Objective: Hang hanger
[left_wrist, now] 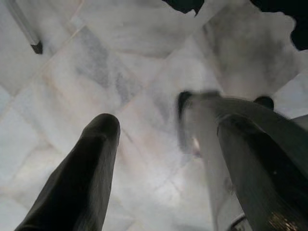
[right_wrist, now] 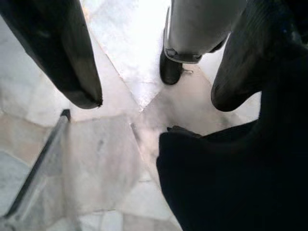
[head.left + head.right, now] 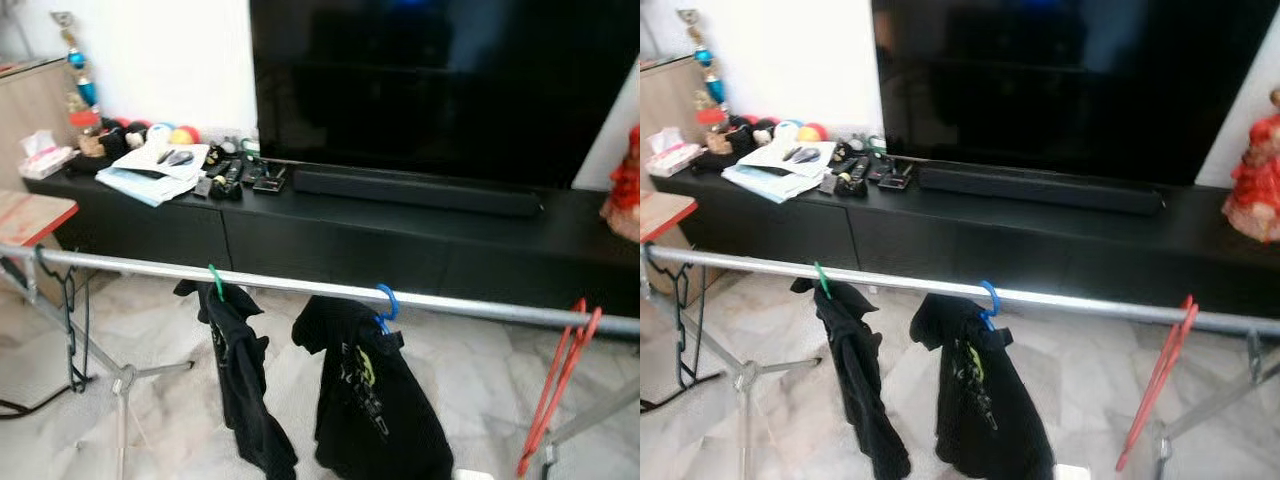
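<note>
Silver rail [image 3: 300, 286] of the drying rack crosses my head view, and on it I see a green hanger [image 3: 215, 281] carrying a black shirt [image 3: 240, 380], a blue hanger [image 3: 386, 304] carrying a black printed shirt [image 3: 370, 400], a bare red hanger [image 3: 556, 385] near the right end and a bare black hanger [image 3: 68, 320] near the left end. Behind stands a black TV counter [image 3: 400, 230] under a dark television [image 3: 440, 80]. My left hand [image 1: 166, 159] hangs open over the marble floor [image 1: 72, 72]; my right hand [image 2: 154, 86] hangs open too, beside dark cloth [image 2: 226, 183].
</note>
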`<state>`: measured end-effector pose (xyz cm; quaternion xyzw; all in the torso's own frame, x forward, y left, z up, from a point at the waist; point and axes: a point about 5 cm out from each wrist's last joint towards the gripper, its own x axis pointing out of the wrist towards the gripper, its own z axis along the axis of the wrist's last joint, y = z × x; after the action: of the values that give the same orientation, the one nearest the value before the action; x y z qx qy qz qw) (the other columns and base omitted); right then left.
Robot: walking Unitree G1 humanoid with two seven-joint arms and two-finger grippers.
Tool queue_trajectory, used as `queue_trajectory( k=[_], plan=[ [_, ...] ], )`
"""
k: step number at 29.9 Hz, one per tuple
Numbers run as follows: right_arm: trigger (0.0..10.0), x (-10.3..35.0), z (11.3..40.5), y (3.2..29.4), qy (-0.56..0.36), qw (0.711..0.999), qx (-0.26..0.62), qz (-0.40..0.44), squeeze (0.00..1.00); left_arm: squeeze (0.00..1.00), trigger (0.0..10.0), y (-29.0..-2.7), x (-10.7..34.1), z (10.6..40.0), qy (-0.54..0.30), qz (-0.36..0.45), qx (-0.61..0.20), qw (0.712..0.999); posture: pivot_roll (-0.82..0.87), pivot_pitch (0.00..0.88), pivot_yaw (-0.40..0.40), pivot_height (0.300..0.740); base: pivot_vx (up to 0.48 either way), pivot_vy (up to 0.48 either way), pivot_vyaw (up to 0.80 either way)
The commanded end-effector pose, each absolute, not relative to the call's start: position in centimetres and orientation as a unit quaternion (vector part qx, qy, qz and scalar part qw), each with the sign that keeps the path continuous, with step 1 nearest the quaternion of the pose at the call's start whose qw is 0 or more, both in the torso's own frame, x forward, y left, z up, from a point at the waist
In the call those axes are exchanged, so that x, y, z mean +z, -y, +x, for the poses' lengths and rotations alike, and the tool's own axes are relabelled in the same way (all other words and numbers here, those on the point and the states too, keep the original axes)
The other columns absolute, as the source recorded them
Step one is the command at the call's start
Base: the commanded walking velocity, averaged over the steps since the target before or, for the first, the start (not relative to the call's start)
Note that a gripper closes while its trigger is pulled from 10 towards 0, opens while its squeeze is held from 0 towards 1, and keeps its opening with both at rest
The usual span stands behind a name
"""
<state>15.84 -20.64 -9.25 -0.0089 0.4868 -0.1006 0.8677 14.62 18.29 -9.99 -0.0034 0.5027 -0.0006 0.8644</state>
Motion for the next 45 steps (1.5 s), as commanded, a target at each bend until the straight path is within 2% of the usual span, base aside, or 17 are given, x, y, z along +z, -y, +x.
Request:
queue_trajectory(
  k=[1,45],
  plan=[
    [10.0,-9.12,16.48,19.78,-0.481,0.872,-0.096,0.001,0.0,0.0,10.0,-19.22,-9.96,14.45,-0.508,0.009,0.006,0.861,0.11,0.0,0.022,0.74,0.0,0.341,0.0],
    [10.0,-9.1,16.44,20.02,-0.48,0.872,-0.1,0.003,0.0,0.0,10.0,-19.6,-9.87,14.56,-0.507,0.014,0.004,0.862,0.11,0.0,0.022,0.74,0.0,0.33,0.0]
  ],
)
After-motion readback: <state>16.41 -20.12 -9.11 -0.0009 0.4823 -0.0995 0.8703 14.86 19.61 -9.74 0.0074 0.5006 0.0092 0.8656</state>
